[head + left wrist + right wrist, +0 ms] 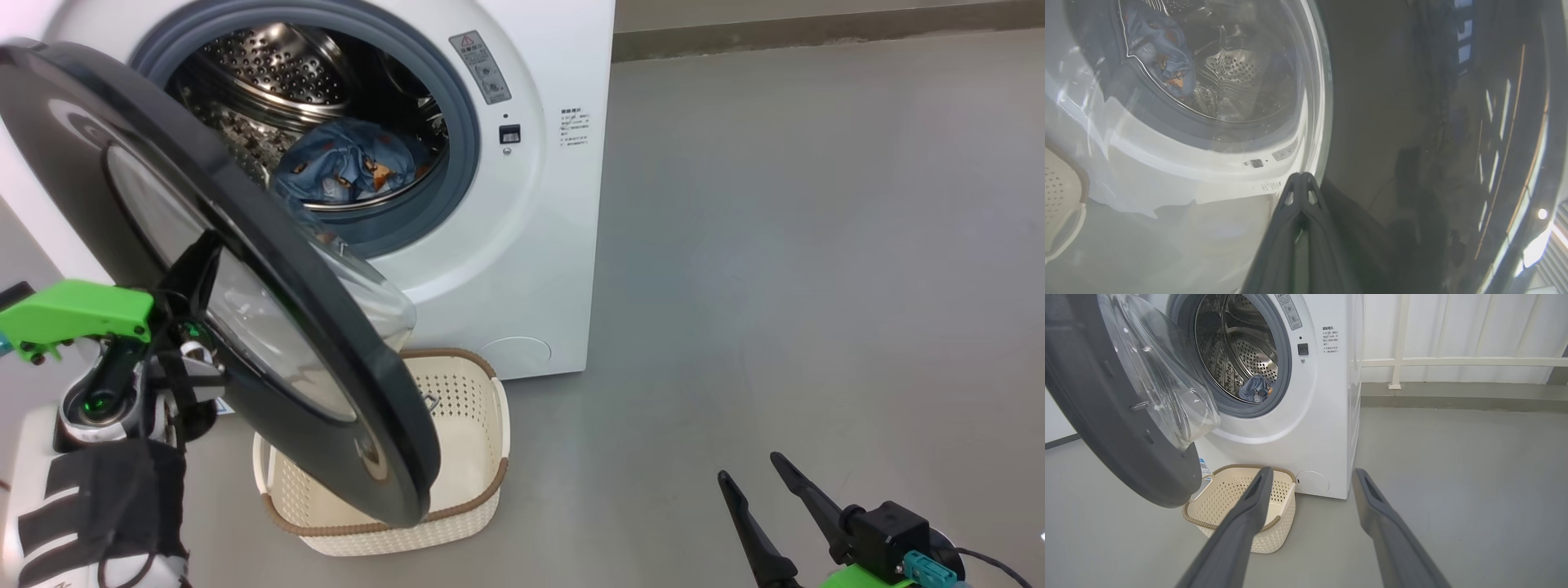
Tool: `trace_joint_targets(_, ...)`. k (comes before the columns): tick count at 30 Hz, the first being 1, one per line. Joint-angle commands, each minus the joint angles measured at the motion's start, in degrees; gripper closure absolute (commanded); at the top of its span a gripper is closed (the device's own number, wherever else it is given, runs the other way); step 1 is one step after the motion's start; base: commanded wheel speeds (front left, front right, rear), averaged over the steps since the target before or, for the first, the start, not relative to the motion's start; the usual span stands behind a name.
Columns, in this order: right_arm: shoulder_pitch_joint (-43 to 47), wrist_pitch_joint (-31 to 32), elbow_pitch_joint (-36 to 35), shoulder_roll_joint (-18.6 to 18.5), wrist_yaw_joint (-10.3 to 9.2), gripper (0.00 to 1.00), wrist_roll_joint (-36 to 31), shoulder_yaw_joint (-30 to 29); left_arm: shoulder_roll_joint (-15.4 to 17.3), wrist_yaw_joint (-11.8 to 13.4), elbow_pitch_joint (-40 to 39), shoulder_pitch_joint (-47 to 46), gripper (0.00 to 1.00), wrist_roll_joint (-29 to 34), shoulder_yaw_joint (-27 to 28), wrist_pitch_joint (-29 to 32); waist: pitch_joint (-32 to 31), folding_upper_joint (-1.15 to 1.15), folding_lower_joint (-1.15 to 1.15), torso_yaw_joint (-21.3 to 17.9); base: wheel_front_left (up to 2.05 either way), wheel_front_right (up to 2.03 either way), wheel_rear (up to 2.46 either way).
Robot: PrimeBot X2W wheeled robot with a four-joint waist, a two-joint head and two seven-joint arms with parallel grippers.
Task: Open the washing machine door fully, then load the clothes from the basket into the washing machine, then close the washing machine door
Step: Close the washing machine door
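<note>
Door (392, 441): open at an angle, left of the washing machine (531, 245).
Clothes (343, 159): inside the drum (blue bundle, low).
Basket (457, 523): on the floor beneath the door.
Left gripper (1300, 181): fingers pressed together, at the door's outer face.
Right gripper (749, 467): spread wide, near right.

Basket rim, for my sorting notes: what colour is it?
The rim is brown, woven-look; best in the head view.

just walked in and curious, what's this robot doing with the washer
The clothes lie inside the washing machine, and the basket on the floor looks empty. The left gripper, shut, is set against the outer face of the half-open washing machine door, apparently to push it closed. The right gripper hangs open to the side, holding nothing.
</note>
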Motion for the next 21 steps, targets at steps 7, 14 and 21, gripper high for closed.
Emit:
trace_joint_targets(7, -0.8, -0.3, -1.5, -0.2, 0.09, 0.0, 0.1, 0.4, 5.3, -2.0, -2.4, 0.2, 1.0, 9.5, -4.7, -3.8, -0.3, 0.0, 0.0, 0.5, 0.0, 0.0, 0.0)
trace_joint_targets(14, -0.1, -0.3, -1.8, 0.1, 0.09, 0.0, -0.2, -0.4, 8.5, -1.1, -7.1, 5.4, 0.62, 17.6, -8.3, -8.1, -0.6, 0.0, 0.0, 1.7, 0.0, 0.0, 0.0)
trace_joint_targets(21, 0.3, -0.3, -2.1, 0.1, 0.09, 0.0, -0.3, -0.8, 11.8, -0.5, -16.1, 11.8, 0.0, 23.5, -10.2, -10.8, -0.7, 0.0, 0.0, 2.4, 0.0, 0.0, 0.0)
